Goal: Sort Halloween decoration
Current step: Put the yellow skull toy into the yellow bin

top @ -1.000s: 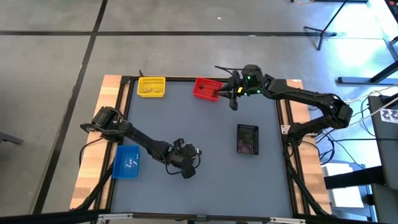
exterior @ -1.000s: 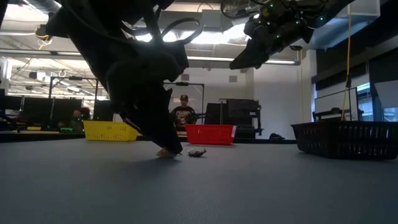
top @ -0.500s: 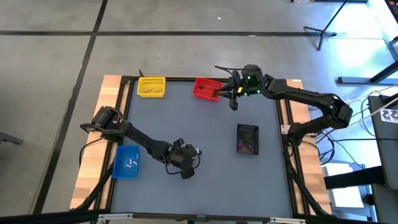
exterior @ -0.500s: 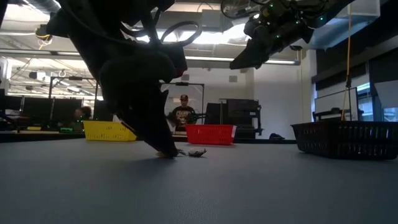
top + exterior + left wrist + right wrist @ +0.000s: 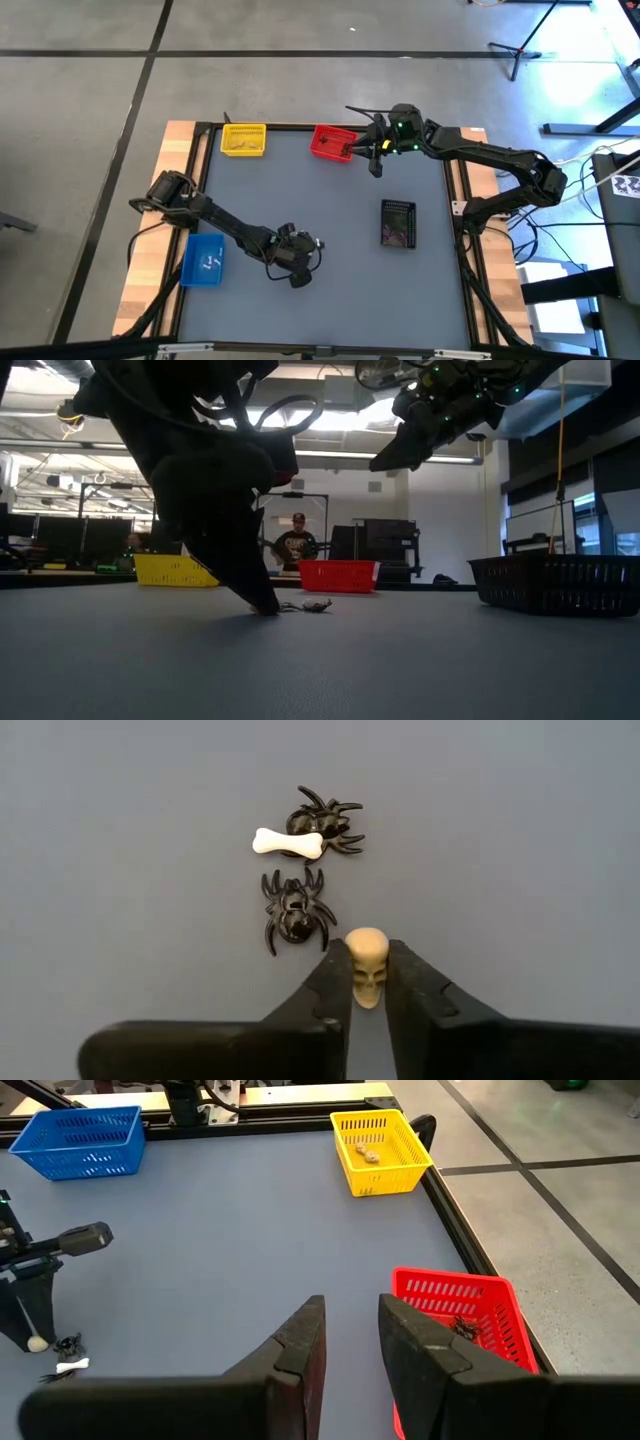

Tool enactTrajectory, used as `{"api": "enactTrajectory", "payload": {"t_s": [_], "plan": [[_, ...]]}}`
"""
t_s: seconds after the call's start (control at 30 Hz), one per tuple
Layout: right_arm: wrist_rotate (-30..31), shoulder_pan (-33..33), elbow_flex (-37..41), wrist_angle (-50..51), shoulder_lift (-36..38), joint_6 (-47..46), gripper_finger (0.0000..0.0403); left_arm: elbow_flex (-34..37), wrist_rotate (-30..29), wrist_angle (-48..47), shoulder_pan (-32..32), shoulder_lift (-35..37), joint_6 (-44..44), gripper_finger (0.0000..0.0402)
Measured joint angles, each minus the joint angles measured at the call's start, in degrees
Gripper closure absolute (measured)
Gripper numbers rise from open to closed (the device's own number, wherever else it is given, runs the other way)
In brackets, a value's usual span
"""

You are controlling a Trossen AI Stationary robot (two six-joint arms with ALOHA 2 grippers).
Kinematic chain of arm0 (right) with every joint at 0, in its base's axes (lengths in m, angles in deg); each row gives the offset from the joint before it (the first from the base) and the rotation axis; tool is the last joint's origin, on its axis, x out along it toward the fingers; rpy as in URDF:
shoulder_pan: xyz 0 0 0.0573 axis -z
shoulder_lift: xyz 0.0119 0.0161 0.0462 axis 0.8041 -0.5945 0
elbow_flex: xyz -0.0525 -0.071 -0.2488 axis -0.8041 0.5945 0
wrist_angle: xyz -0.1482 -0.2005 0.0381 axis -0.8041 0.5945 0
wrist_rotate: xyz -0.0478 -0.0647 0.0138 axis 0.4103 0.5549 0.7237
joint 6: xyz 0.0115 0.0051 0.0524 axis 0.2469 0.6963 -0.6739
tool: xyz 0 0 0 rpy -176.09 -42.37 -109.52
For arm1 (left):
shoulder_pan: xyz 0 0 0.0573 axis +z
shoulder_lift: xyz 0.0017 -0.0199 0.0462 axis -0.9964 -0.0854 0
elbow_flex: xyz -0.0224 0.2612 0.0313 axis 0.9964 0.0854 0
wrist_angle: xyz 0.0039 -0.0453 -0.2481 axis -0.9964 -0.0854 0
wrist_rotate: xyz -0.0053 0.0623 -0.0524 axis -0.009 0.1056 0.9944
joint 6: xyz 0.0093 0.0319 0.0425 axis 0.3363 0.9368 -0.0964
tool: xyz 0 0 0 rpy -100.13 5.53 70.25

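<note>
Left gripper (image 5: 368, 982) is down at the table (image 5: 340, 210) surface, fingers pinching a pale tan skull (image 5: 367, 963). Just beyond it lie two dark spiders (image 5: 292, 908), the farther one touching a white bone (image 5: 288, 842). Right gripper (image 5: 349, 1342) hangs above the red bin (image 5: 462, 1320), fingers slightly apart, apparently holding nothing. The yellow bin (image 5: 382, 1149) holds tan pieces; contents of the blue bin (image 5: 205, 260) are unclear.

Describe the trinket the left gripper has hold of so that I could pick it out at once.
On the grey table, near its front middle, the left gripper is shut on a pale tan skull. Two black spiders and a white bone lie just beyond; it is the only tan piece.
</note>
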Motion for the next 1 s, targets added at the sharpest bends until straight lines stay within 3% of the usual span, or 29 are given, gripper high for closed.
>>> {"api": "enactTrajectory", "payload": {"t_s": [0.27, 0.6, 1.0], "plan": [[0.0, 0.0, 0.0, 0.0, 0.0, 0.0, 0.0308, 0.02, 3.33, -1.17, 1.94, 2.18, 0.82, 0.0376], [-0.02, -0.01, 0.0, 0.39, 0.0, -0.04, 0.0308, 0.04, 4.73, -6.74, 9.15, 13.37, 10.77, 0.0375], [-0.09, 0.0, 0.0, 2.42, 0.0, -0.07, 0.0308, 0.04, -4.97, -19.89, 27.0, 31.1, 23.86, 0.0374]]}}
